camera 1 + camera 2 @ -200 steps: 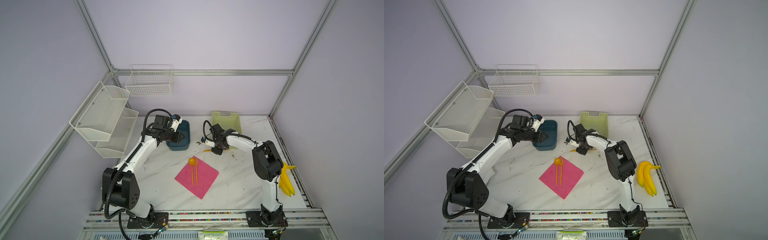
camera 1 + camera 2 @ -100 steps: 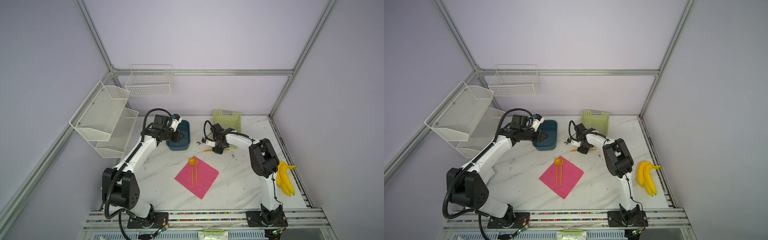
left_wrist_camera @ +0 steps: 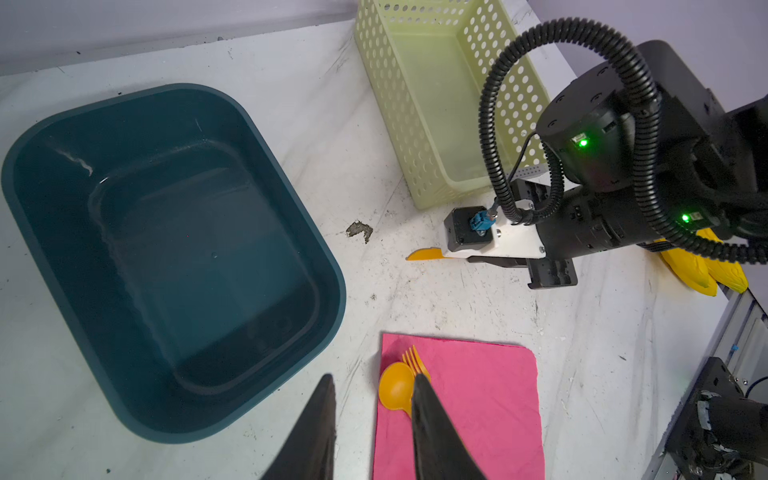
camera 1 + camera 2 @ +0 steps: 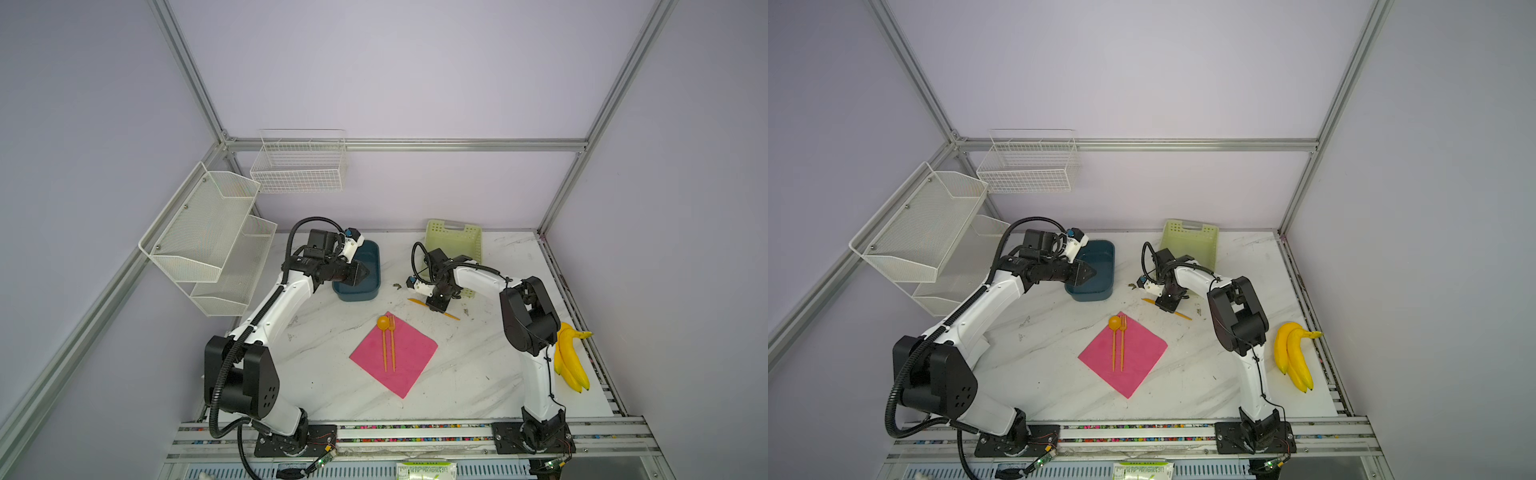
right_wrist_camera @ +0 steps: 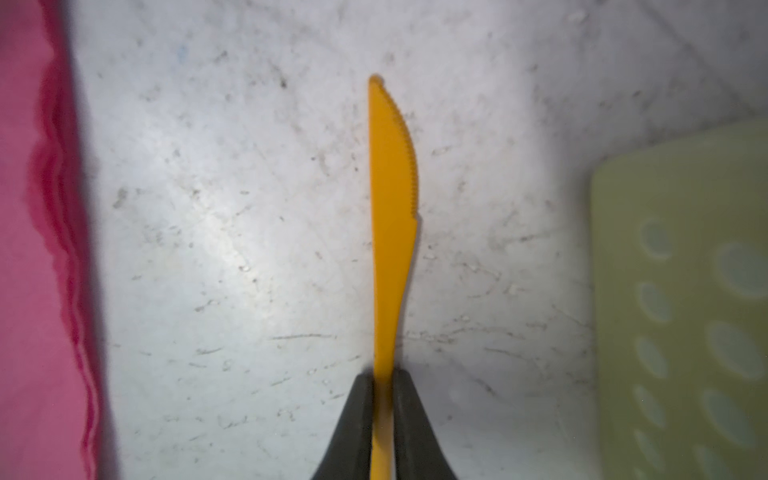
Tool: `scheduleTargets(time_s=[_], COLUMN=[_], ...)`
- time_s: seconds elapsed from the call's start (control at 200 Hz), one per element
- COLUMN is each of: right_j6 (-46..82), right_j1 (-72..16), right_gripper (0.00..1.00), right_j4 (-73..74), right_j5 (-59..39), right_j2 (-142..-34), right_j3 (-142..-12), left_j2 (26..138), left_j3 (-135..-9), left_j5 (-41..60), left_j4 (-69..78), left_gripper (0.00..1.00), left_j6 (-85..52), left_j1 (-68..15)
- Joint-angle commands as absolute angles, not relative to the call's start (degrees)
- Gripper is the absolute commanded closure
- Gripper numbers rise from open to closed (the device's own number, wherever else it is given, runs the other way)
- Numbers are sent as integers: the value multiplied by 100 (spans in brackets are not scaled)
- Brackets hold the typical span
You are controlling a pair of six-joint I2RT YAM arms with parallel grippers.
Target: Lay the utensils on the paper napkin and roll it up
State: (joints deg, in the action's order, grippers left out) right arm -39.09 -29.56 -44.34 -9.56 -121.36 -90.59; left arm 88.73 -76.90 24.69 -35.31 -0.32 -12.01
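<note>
Pinching the slim orange plastic knife [image 4: 416,301] on the bare table

In both top views the right gripper [image 4: 436,306] is down on the white marble-look table [image 4: 478,374], straddling the knife. The knife lies flat between the pale green perforated plastic basket [image 4: 453,237] and the square magenta-pink paper napkin [image 4: 409,361]. The napkin lies spread open mid-table, near the knife but not touching it. On it, side by side, lie the round-bowled orange plastic spoon [image 4: 383,322] and the orange plastic fork [image 4: 393,349], heads at the far corner. The left gripper [image 4: 365,272] hangs in the air over the dark teal plastic tub [image 4: 374,253]. A bunch of yellow bananas [image 4: 571,361] lies at the table's right edge.

From the left wrist, the left gripper's two dark fingers [image 3: 432,432] stand apart with nothing between them.

From the right wrist, the right gripper's fingers [image 5: 357,415] press the knife's handle from both sides. The serrated blade points away from them along the table, with the napkin's edge on one side and the basket on the other.
</note>
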Motion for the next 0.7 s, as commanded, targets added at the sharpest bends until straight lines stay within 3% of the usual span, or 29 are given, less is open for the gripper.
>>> scheduleTargets(time_s=[0.0, 0.17, 0.33, 0.535, 0.695], right_j6=[-3049, -2361, -2358, -2477, -2391], right_j1=[-2989, -3045, -3068, -3073, -3075], right_gripper=[85, 77, 68, 69, 79], right_j4=[-4626, -4285, -4252, -4494, -4307], right_j5=[-1273, -1416, -896, -645, -405], right_j2=[-11964, -11495, -11187, -11188, -11202], right_j3=[-8672, -8142, -7744, -7536, -7455], left_j2=[8773, 8785, 8825, 8858, 8894], left_j3=[-7488, -7488, -7506, -7504, -7506], left_j5=[2568, 2546, 2571, 2576, 2584], left_j4=[-3415, -3422, -3429, -3428, -3433], left_gripper=[69, 69, 69, 69, 69], left_j6=[150, 163, 156, 149, 141], left_j1=[-1160, -1151, -1152, -1154, -1151])
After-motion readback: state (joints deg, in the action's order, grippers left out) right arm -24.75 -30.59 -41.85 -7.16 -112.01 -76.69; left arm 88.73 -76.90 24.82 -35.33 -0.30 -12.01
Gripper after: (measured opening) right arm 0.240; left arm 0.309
